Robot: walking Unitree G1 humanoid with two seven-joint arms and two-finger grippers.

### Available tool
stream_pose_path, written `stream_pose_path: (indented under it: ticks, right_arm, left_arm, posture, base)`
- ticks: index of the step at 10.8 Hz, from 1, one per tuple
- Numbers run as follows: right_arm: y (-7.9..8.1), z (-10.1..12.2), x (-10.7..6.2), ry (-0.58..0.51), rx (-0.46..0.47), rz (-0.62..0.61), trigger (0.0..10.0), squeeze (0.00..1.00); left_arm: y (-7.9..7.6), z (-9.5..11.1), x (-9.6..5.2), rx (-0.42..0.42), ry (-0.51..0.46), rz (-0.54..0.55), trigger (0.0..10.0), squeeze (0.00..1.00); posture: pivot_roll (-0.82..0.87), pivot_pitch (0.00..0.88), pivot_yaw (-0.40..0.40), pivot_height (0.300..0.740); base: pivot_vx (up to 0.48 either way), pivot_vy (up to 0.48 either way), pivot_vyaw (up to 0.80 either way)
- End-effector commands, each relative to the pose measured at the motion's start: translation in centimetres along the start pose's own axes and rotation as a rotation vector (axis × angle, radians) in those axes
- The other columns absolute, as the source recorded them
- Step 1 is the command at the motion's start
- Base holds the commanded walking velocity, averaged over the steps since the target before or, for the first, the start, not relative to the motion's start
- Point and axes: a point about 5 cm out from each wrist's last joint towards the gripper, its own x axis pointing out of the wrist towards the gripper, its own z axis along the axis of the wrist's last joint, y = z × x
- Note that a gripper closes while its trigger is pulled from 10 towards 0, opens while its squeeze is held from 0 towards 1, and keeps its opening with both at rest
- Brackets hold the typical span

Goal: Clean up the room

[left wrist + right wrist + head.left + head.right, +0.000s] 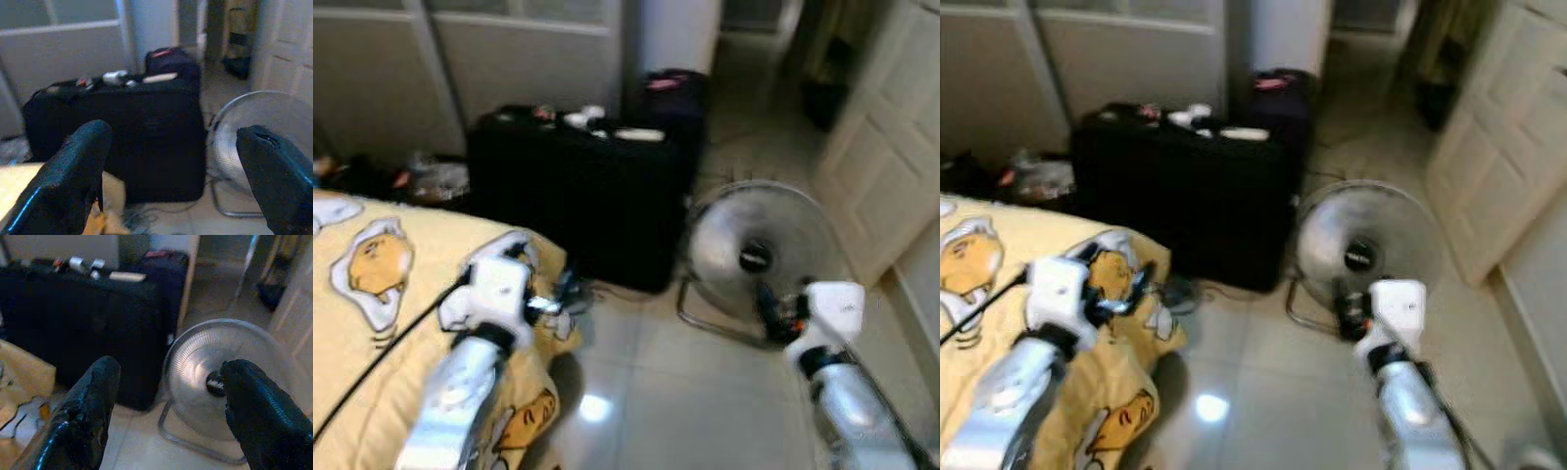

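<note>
My left gripper (560,294) is held out over the corner of the bed (382,323), which has a yellow cartoon-print sheet. Its two black fingers (73,171) stand wide apart with nothing between them. My right gripper (771,309) hangs in front of the floor fan (754,257), open as well, its fingers (88,411) empty. A large black suitcase (578,196) stands on the floor ahead, with several small light-coloured items (602,124) lying on top. Some loose clutter (570,315) lies on the tiles by the bed corner; the blur hides what it is.
A dark bag (671,98) stands behind the suitcase. More clutter (431,178) lies at the far left by the sliding panels (509,49). A white door (886,166) is on the right. Pale floor tiles (656,392) lie between bed and fan.
</note>
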Motion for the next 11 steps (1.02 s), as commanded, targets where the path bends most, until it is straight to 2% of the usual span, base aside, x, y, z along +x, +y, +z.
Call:
stream_pose_path:
  ticks: [1,3,6,8,9,11]
  right_arm:
    - [-1.1,-0.5,-0.3,0.009,-0.019,-0.029,10.0,0.0]
    - [-1.5,-1.2,-0.5,0.031,-0.029,-0.033,10.0,0.0]
    - [-1.2,-1.7,-0.6,0.031,-0.018,-0.011,10.0,0.0]
    - [-1.2,-2.6,-0.5,0.072,-0.016,-0.053,10.0,0.0]
    - [-1.4,-2.8,-0.3,0.087,-0.048,-0.088,10.0,0.0]
    - [-1.4,-2.8,-0.3,0.087,-0.048,-0.088,10.0,0.0]
  left_arm:
    - [-0.1,-0.3,0.0,-0.01,0.001,0.001,10.0,0.0]
    - [-0.1,-0.5,-0.2,-0.011,0.003,-0.001,10.0,0.0]
    - [-0.3,-1.0,-0.4,0.011,0.021,-0.032,10.0,0.0]
    - [-0.2,-0.9,-0.3,0.016,0.021,-0.027,10.0,0.0]
    - [-0.2,-1.0,-0.3,0.021,0.024,-0.03,10.0,0.0]
    - [-0.2,-1.0,-0.3,0.021,0.024,-0.03,10.0,0.0]
  posture:
    - [0.0,0.0,-0.032,0.74]
    - [0.01,0.0,-0.036,0.74]
    - [0.01,0.0,-0.034,0.74]
    - [0.01,0.0,-0.032,0.74]
    - [0.01,0.0,-0.03,0.74]
    - [0.01,0.0,-0.03,0.74]
  base:
    - [0.356,0.0,0.0]
    - [0.356,0.0,0.0]
    - [0.334,0.0,0.0]
    - [0.0,0.0,0.0]
    - [0.0,0.0,0.0]
    - [0.0,0.0,0.0]
